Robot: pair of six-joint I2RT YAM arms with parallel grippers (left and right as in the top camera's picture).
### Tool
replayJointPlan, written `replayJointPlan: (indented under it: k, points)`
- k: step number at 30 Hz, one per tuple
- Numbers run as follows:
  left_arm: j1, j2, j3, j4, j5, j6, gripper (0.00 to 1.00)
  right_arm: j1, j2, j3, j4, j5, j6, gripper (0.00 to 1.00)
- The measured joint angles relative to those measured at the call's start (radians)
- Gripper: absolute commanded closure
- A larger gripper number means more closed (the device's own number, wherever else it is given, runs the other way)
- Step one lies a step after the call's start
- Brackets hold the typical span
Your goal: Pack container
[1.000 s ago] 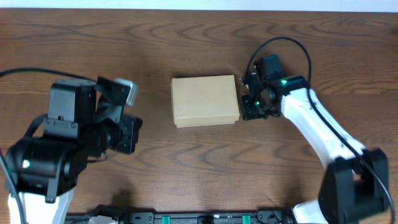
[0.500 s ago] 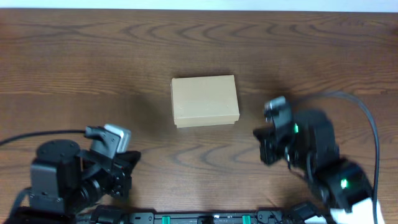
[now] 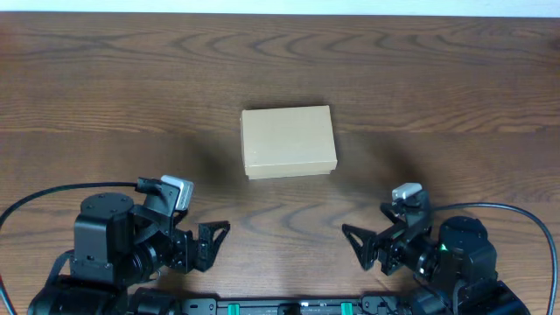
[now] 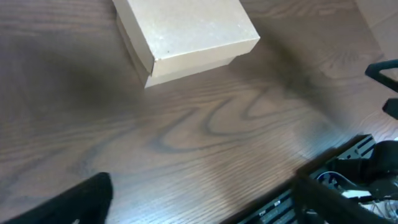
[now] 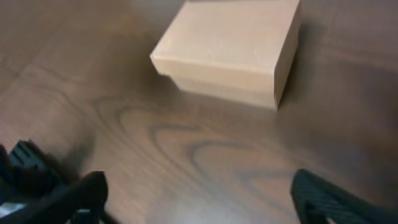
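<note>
Lying closed, container lengthwise roughly left-right.

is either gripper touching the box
No, the left gripper and right gripper both hover open, well clear of the closed container.

Matt tan cardboard container on a smooth, wood-grain table.

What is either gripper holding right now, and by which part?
Nothing. Left gripper and right gripper are both open, well apart from the closed container.
</note>
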Motion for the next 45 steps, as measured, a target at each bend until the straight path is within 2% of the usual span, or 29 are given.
replayJointPlan:
  k: [9, 18, 22, 25, 29, 34, 40, 45]
  points:
    - [0.0, 0.0, 0.0, -0.006, -0.002, -0.024, 0.05, 0.0, 0.0, 0.0, -0.11, -0.011, 0.019, 0.01]
    - [0.0, -0.002, 0.0, -0.014, -0.003, -0.027, 0.05, 0.0, 0.0, 0.0, -0.118, -0.014, 0.022, 0.01]
    - [0.004, -0.038, -0.002, -0.042, -0.071, -0.023, 0.05, 0.0, 0.0, 0.0, -0.119, -0.014, 0.022, 0.01]
    - [0.011, -0.118, -0.033, 0.013, -0.146, 0.006, 0.05, 0.0, 0.0, 0.0, -0.119, -0.014, 0.022, 0.01]
    - [0.033, -0.255, -0.142, 0.142, -0.21, 0.09, 0.05, 0.0, 0.0, 0.0, -0.121, -0.014, 0.022, 0.01]
    - [0.084, -0.421, -0.36, 0.301, -0.245, 0.152, 0.05, 0.0, 0.0, 0.0, -0.121, -0.014, 0.022, 0.01]
    - [0.127, -0.546, -0.595, 0.417, -0.257, 0.133, 0.05, 0.0, 0.0, 0.0, -0.121, -0.014, 0.022, 0.01]
    - [0.139, -0.61, -0.693, 0.463, -0.258, 0.108, 0.05, 0.0, 0.0, 0.0, -0.121, -0.014, 0.022, 0.01]
